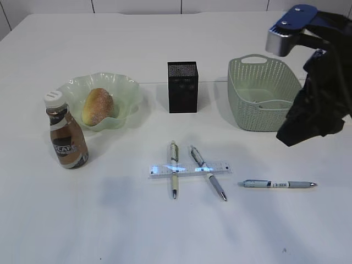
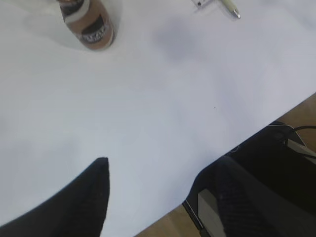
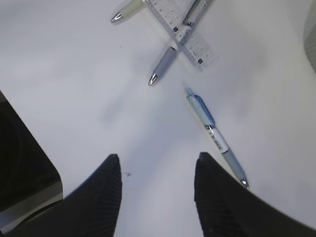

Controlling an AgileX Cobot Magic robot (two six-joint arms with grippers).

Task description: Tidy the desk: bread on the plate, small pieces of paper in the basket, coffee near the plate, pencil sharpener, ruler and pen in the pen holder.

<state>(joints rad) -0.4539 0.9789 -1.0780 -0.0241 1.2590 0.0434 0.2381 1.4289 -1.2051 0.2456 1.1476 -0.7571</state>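
Note:
The bread (image 1: 98, 106) lies on the green plate (image 1: 71, 88), with the coffee bottle (image 1: 66, 137) just in front of it. The black pen holder (image 1: 182, 87) stands mid-table and the basket (image 1: 264, 93) to its right. A clear ruler (image 1: 190, 169) lies across two pens (image 1: 174, 176) (image 1: 208, 171). A third, blue pen (image 1: 279, 184) lies to the right. My right gripper (image 3: 158, 165) is open and empty above the table, near the blue pen (image 3: 215, 136). My left gripper (image 2: 160, 173) is open and empty over the table's front edge. No sharpener or paper pieces show.
My right arm (image 1: 316, 104), wrapped in black cloth, hangs over the basket's right side. The coffee bottle (image 2: 91, 24) and a pen tip (image 2: 229, 7) show at the top of the left wrist view. The ruler (image 3: 185, 29) shows in the right wrist view.

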